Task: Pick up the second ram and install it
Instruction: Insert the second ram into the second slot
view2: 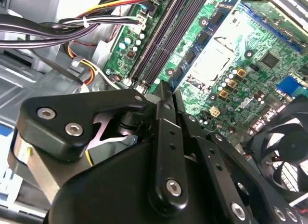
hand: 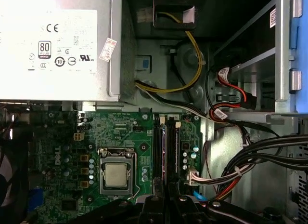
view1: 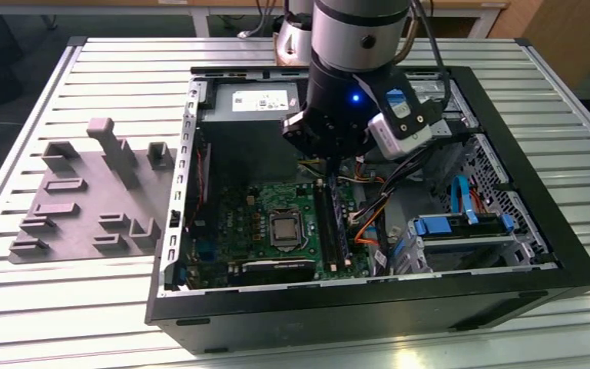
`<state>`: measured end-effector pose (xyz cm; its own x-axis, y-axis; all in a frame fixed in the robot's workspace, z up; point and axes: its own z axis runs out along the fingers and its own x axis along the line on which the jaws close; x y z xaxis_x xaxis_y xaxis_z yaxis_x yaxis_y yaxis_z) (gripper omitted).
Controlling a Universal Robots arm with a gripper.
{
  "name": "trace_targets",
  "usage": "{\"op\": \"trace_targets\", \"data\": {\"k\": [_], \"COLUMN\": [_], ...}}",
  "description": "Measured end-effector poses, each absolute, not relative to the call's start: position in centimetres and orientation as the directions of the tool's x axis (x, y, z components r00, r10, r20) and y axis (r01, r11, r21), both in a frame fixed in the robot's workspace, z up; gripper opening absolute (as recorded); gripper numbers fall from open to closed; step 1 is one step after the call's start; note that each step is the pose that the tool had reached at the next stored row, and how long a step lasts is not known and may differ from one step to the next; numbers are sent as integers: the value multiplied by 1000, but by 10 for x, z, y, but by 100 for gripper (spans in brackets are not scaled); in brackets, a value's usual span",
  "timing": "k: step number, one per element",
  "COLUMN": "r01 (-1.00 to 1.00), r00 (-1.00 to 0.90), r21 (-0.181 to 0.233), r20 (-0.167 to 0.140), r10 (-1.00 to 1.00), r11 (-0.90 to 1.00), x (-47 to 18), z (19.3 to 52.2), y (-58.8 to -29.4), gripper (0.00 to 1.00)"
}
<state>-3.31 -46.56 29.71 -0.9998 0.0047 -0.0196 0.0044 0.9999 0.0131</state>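
The open computer case [view1: 377,311] lies on the slatted metal surface [view1: 80,307], with the arm reaching down into it from twelve o'clock in the exterior view. The end effector [view1: 328,163] [view2: 163,89] [hand: 166,203] has its fingers drawn together with only a small gap between the tips. They sit at the twelve o'clock end of the second ram [view1: 322,223] [view2: 202,38] [hand: 165,151]. Whether the tips pinch the stick or merely rest on its edge, I cannot tell. The second ram stands on edge along the black memory slots [hand: 158,151] on the green motherboard [view1: 243,223]. It runs from twelve towards six o'clock in the exterior view, and in the second wrist view its row of black chips and a bluish patch show. The processor socket [view1: 286,228] [hand: 117,175] lies just beside it at nine o'clock. Crowding the three o'clock side is a bundle of orange and yellow cables [view1: 370,219], and thick black cables [hand: 260,156] loop close to the slots. Further out, at about four o'clock, is the drive cage with blue fittings [view1: 459,225]. The grey power supply [view1: 259,98] [hand: 57,46] fills the case's twelve o'clock end, just behind the arm. In the second wrist view a black fan [view2: 284,151] sits near the linkage. Outside the case, at nine o'clock on the surface, stand the grey holder blocks [view1: 95,192], well apart from the end effector.
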Motion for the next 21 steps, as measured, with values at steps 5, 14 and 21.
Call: {"op": "trace_targets", "data": {"k": [5, 14, 21], "r01": [4, 4, 4], "r00": [-1000, -1000, -1000], "r21": [13, 13, 13], "r20": [-20, -20, -20], "r10": [5, 5, 5], "r11": [1000, 1000, 1000], "x": [-33, -33, -33], "z": [288, 272, 263], "y": [-466, -466, -466], "gripper": [14, 14, 14]}}
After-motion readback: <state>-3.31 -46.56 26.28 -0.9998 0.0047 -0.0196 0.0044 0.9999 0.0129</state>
